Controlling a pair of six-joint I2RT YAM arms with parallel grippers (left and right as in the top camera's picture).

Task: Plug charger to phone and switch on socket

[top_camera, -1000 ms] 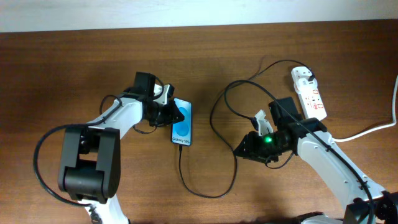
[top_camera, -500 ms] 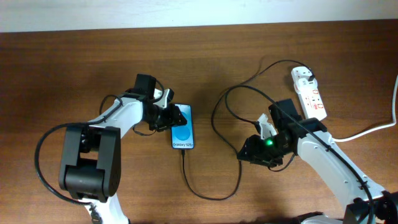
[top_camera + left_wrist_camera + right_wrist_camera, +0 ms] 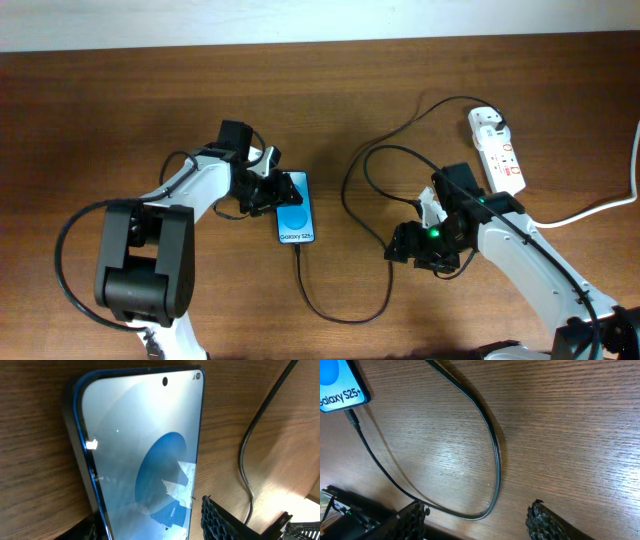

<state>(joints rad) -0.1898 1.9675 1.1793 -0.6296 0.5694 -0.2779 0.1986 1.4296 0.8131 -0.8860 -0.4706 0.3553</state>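
Observation:
The phone (image 3: pixel 297 221) lies flat on the wooden table, blue screen up, filling the left wrist view (image 3: pixel 145 455). My left gripper (image 3: pixel 281 190) is open and straddles its upper end, with a gap between the right finger (image 3: pixel 225 520) and the phone's edge. The charger cable (image 3: pixel 345 316) meets the phone's bottom edge (image 3: pixel 352 416), loops across the table and runs up to the far end of the white socket (image 3: pixel 497 150). My right gripper (image 3: pixel 408 246) is open just above the table, and the cable's loop (image 3: pixel 495 460) lies loose between its fingers (image 3: pixel 550 522).
The socket's thick white cord (image 3: pixel 590 210) leaves toward the right edge. The left arm's base (image 3: pixel 140 265) stands at the front left. Wood crossed by the black cable lies between the phone and the right arm.
Both grippers have opened. The left one let go of the phone, which shifted slightly toward the front right. The right one opened wider and drifted a little right.

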